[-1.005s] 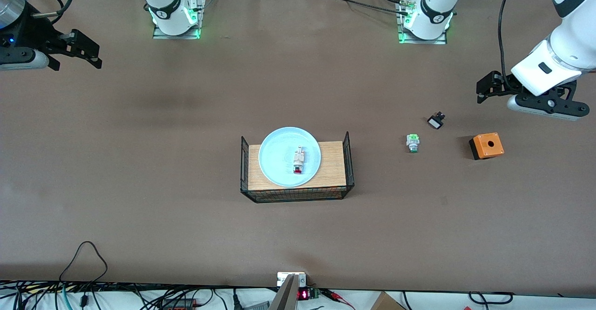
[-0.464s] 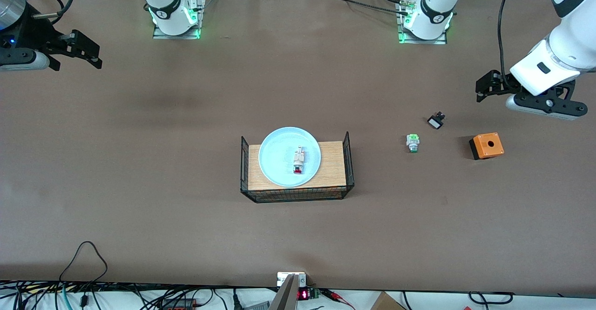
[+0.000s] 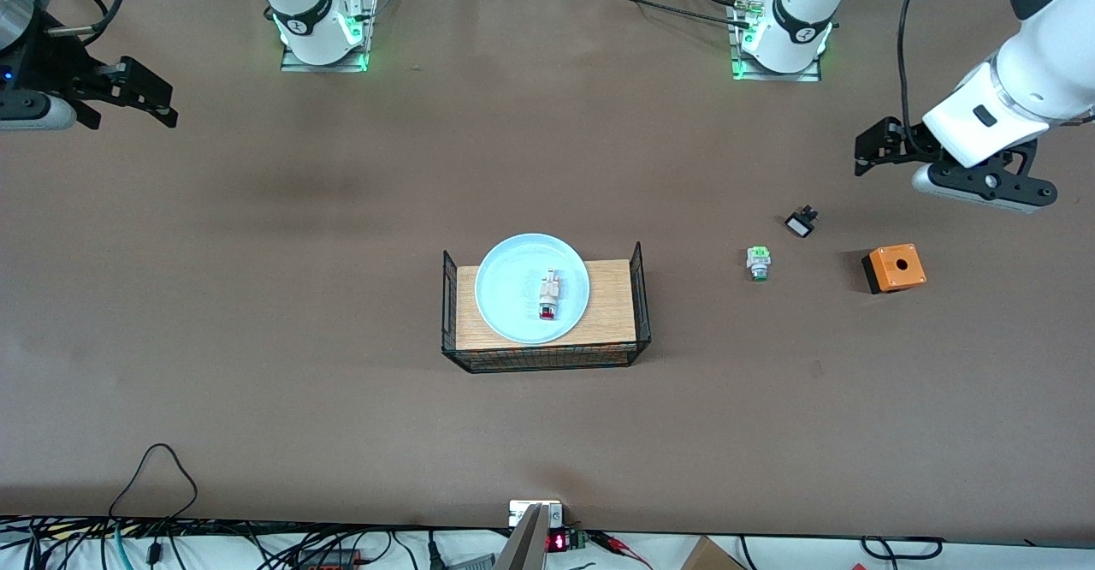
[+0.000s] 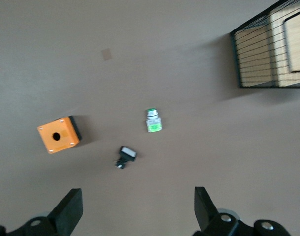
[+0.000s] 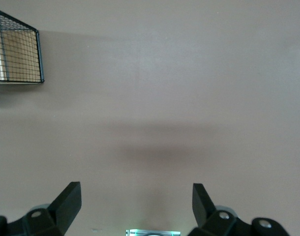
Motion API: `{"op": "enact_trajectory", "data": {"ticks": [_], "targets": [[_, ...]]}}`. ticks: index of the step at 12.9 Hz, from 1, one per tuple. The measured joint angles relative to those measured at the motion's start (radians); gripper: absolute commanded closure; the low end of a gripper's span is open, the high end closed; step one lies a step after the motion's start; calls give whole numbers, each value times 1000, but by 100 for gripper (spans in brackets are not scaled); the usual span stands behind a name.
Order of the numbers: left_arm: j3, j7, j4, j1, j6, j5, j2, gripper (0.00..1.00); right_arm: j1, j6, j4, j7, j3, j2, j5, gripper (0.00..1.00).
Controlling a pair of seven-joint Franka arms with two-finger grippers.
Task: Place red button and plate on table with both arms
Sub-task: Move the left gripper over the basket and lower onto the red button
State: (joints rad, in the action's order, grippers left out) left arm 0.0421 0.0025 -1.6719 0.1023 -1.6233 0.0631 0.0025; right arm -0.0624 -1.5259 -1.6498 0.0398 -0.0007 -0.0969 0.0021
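Observation:
The pale blue plate [image 3: 517, 296] lies on a small wooden board inside a black wire mesh basket [image 3: 641, 296] in the middle of the brown table [image 3: 342, 296]. The red button [image 3: 548, 297] lies on its side on the plate, red cap toward the front camera. My left gripper [image 3: 866, 152] is open and empty in the air at the left arm's end of the table; the left wrist view shows it [image 4: 138, 211] over the table with three loose things on it. My right gripper [image 3: 158, 97] is open and empty over the right arm's end of the table, also in its wrist view [image 5: 136, 206].
A green-capped button [image 3: 758, 262] [image 4: 153, 120], a small black part [image 3: 801, 224] [image 4: 125, 156] and an orange box with a hole [image 3: 894, 267] [image 4: 58, 134] lie between the basket and the left gripper. The basket also shows in both wrist views [image 4: 270, 49] [image 5: 17, 54].
The left gripper has shifted a little toward the middle of the table and toward the bases. The right gripper has shifted slightly toward its table end. Plate and button have not moved.

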Motion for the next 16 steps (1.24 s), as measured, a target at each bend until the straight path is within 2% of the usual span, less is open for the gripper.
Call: {"op": "enact_trajectory", "data": {"ticks": [2,4,6,9,11,14,16], "targets": [[96,-200,71,22,2,13,36,0,2,-8,1,0,-3,-1,0,0],[204,-395,166,55,2,13,115,0,2,-10,2,0,-3,-2,0,0],[258,-508,243,122,-48,11,221,0,2,-10,3,0,-3,-2,0,0],[263,-639,313,272,-235,-89,382,0,1,-11,3,0,-3,-2,0,0],[260,-702,383,357,-306,-143,479,0,1,-11,3,0,-3,-2,0,0],[253,-774,495,459,-349,-351,619,0,2,-11,3,-2,-3,-1,0,0],[249,-844,525,516,-381,-506,692,0,2,-11,2,-3,-3,-1,0,0]]}}
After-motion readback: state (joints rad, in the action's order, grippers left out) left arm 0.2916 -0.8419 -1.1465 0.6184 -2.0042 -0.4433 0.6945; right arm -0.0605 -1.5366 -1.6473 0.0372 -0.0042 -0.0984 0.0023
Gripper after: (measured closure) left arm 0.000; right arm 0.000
